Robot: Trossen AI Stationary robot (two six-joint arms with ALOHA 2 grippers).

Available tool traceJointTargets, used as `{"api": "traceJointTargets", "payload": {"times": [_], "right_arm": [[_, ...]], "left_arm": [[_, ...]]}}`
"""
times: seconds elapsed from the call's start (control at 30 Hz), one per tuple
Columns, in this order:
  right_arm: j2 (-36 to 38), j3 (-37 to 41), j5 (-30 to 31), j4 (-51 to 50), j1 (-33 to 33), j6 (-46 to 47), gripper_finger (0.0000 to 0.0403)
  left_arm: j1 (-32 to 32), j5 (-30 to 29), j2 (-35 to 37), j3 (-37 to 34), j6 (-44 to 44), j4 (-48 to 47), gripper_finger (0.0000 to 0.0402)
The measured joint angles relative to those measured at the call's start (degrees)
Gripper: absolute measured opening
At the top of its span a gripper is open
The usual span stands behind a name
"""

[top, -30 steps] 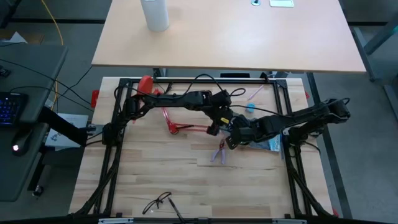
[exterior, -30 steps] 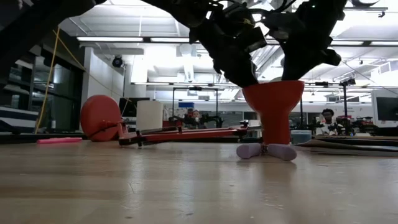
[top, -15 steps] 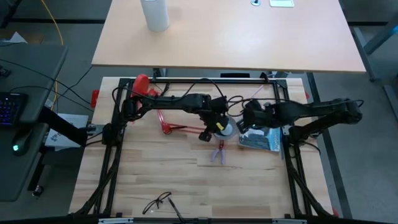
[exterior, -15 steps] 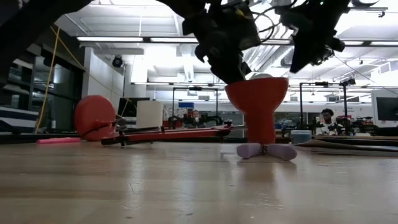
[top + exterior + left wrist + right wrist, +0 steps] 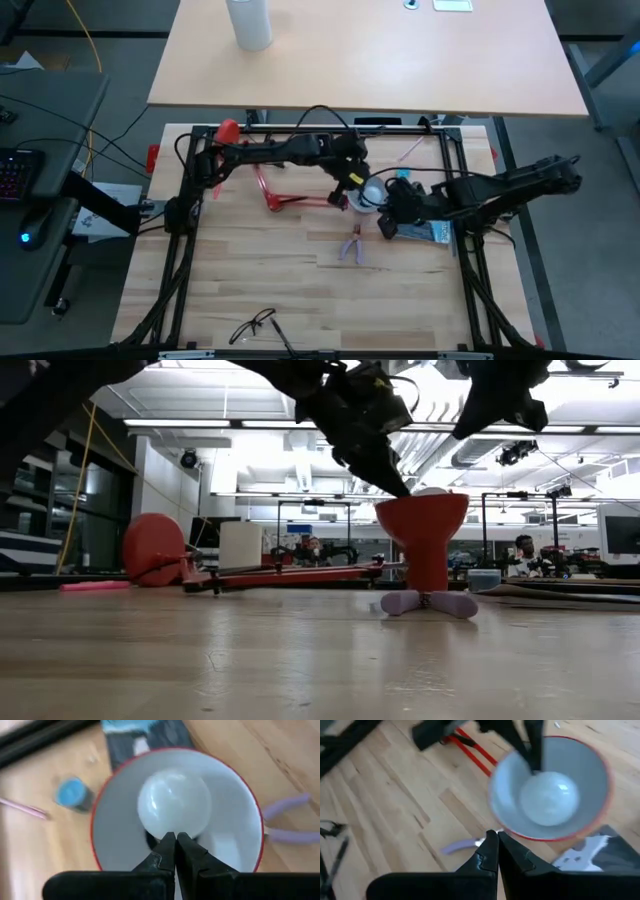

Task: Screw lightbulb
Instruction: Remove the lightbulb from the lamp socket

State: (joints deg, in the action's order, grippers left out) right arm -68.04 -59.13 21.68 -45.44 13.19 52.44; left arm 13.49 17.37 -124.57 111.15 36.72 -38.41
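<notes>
The right gripper (image 5: 387, 226) has pulled back, fingers pressed together. Bulb sits in shade (image 5: 235, 840); left gripper (image 5: 175, 851), also pressed together, at the rim.

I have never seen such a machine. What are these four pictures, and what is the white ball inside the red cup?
It is a robot with two dark arms at a wooden table. One picture looks down from above, one looks level across the table, and two come from cameras on the arms' wrists.

The red cup is the shade of a red lamp that lies on the table. The white ball is a lightbulb that sits inside the shade.

The left gripper reaches in close to the bulb, its fingers shut and empty. The right gripper is just outside the shade, shut too. Neither holds the bulb.

Also on the table: lilac pliers, eyeglasses and a small blue cap.
</notes>
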Motion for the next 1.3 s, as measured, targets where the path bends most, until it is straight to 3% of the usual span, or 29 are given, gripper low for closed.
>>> {"api": "traceJointTargets", "payload": {"times": [0.33, 0.73, 1.17, 1.3], "right_arm": [[-6.99, -0.04, 0.82, 2.44, -0.64, 4.99, 0.0], [-12.96, -0.03, -0.73, 3.53, -5.4, 2.51, 0.0], [-13.48, -0.17, -1.95, -2.32, -9.38, -3.31, 0.0], [-12.35, -0.15, -2.93, -3.06, -11.57, -7.05, 0.0]], "left_arm": [[-0.13, -1.36, -1.65, 0.09, 5.04, 12.65, 0.0], [-0.54, -9.4, -3.82, 0.11, 6.63, 15.01, 0.0], [-1.08, -9.46, -3.83, 0.24, 1.19, 4.57, 0.0], [-1.04, -6.52, -3.7, 0.33, -3.01, 1.57, 0.0]]}}
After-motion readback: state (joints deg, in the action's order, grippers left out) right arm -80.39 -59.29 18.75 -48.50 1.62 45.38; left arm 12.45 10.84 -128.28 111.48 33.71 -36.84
